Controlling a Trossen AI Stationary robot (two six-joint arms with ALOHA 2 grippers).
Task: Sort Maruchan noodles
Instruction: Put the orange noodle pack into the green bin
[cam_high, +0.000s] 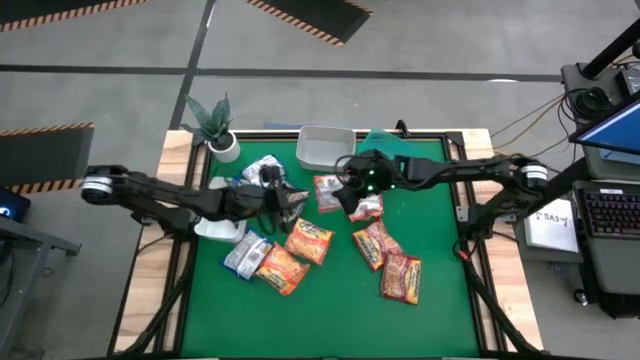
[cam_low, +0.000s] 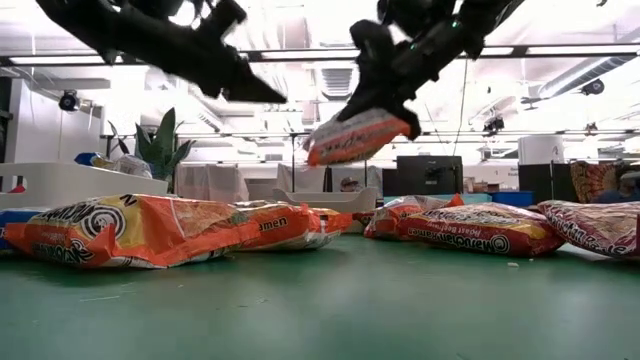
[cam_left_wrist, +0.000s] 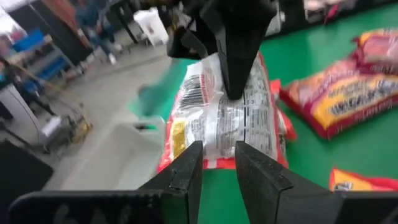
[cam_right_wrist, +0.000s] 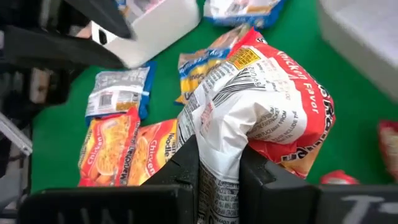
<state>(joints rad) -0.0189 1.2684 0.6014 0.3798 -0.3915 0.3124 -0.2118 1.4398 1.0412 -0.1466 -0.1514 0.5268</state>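
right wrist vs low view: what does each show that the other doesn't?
Only the right wrist view: the barcode back of the held packet pinched between its fingers, and a blue-and-white packet by a white tub.

Only the low view: the packet hanging clear above the green mat, and the left gripper up beside it.

Both: the right gripper shut on that red packet, with orange packets lying on the mat.

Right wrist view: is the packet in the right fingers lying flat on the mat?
No: the red packet is pinched between the right gripper fingers, raised above the green mat.
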